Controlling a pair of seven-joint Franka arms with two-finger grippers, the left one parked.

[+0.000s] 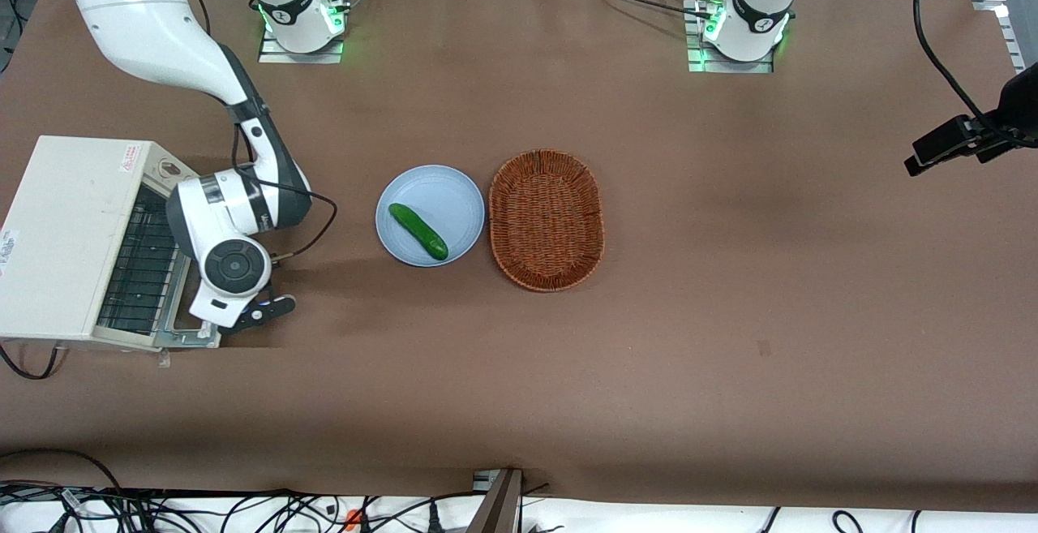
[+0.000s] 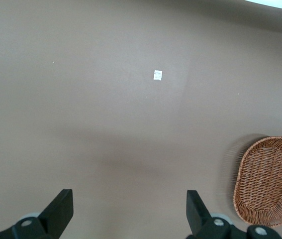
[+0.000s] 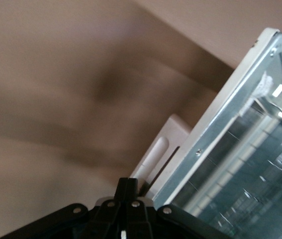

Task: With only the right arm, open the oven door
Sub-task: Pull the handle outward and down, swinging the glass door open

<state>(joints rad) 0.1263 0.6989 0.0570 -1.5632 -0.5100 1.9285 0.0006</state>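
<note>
Oven: the off-white toaster oven sat at the working arm's end of the table, its top face up, a pink sticker near one top edge, and its mouth facing the blue plate.
Oven door: the silver-framed oven door was swung down out of the mouth; the wire rack inside lay exposed. In the front view only the metal strip along the door's lower edge showed, under the wrist.
Door edge: in the right wrist view the metal frame ran as a straight diagonal edge with a screw in it, dark glass to one side, bare brown cloth to the other.
Right arm: the right arm reached down from its base to the oven's front, its round black-capped wrist directly above the door.
Gripper: the black gripper hung just in front of the oven's mouth, at the door's outer edge; its fingers were pressed together with nothing between them.
Plate: the blue plate with a cucumber on it stood well apart from the oven, toward the parked arm's end.
Basket: the woven oval basket stood just beside the plate, farther again from the oven.
Open room: bare brown table cloth lay between the oven's front and the plate, and nearer the front camera than the oven.
</note>
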